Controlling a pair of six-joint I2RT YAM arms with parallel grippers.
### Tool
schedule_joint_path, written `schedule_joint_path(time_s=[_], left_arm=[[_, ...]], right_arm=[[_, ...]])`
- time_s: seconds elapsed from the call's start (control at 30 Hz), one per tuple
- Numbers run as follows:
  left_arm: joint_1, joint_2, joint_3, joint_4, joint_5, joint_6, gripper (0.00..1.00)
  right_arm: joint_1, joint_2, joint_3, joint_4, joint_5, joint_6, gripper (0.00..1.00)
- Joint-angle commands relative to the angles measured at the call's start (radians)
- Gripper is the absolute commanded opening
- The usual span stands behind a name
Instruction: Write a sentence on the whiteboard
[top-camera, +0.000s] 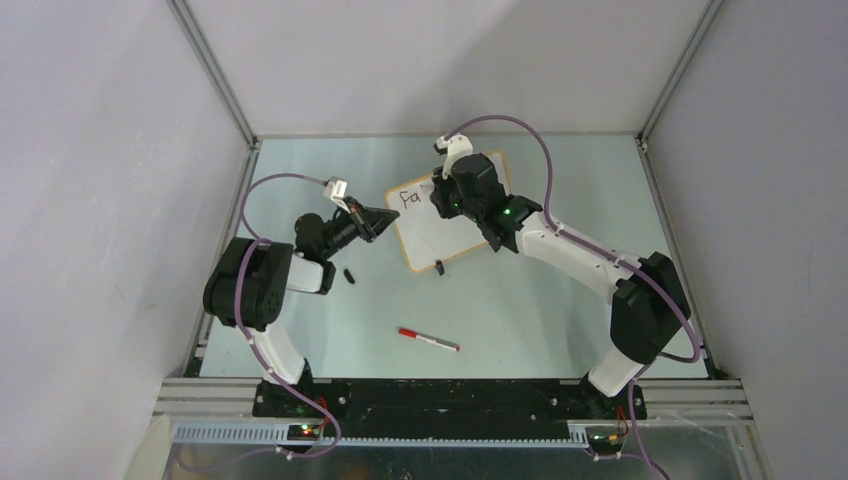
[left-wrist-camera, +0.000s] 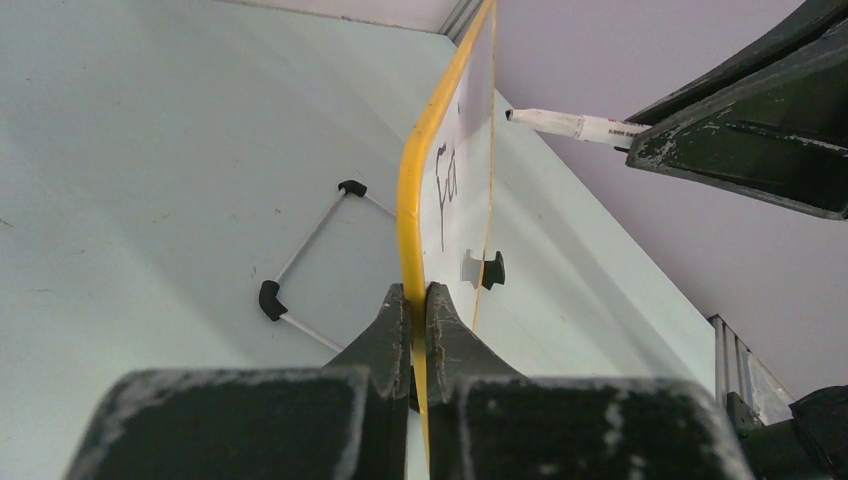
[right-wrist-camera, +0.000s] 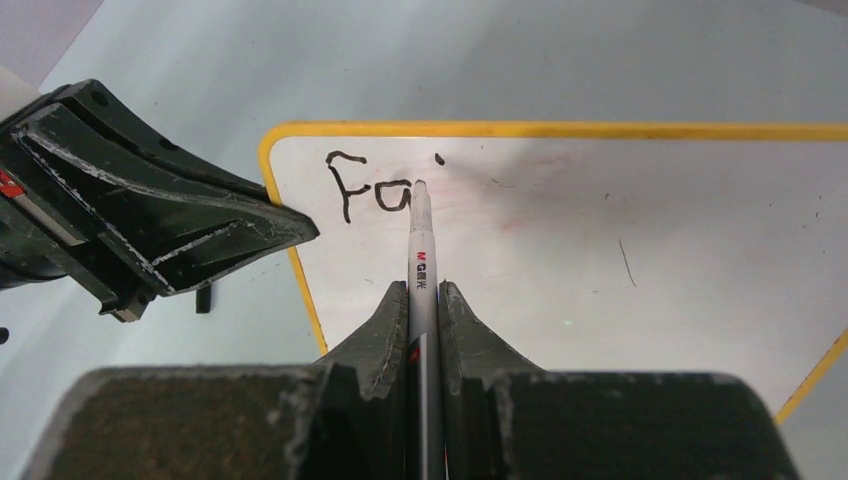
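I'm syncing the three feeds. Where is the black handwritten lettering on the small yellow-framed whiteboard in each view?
Top external: the black handwritten lettering is just above centre, in the small yellow-framed whiteboard's upper-left corner.
Left wrist: upper middle, foreshortened, right of the frame.
Right wrist: upper left, at the white marker pen's tip.
Shared landmark: the left gripper clamped on the board's edge.

The left arm (top-camera: 262, 285) bends inward from its base, and the left gripper (top-camera: 382, 222) sits pinched tight on the edge of the whiteboard (top-camera: 432, 242). The right arm (top-camera: 590, 258) arches forward (elbow out to the side), the right gripper (right-wrist-camera: 424, 292) clamped around a marker (right-wrist-camera: 420, 228).
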Motion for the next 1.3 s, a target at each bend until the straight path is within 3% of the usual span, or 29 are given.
schedule_joint_path(time_s=[0.0,1.27], left_arm=[[-0.009,-0.026,0.001,-0.013,-0.007,0.092,0.00],[-0.012,-0.021,0.003,-0.013,-0.007,0.093,0.00]], right_arm=[[0.005,-0.029,-0.002,0.055,0.008,-0.011,0.00],[-0.011,0.058,0.069,0.026,0.010,-0.001,0.00]])
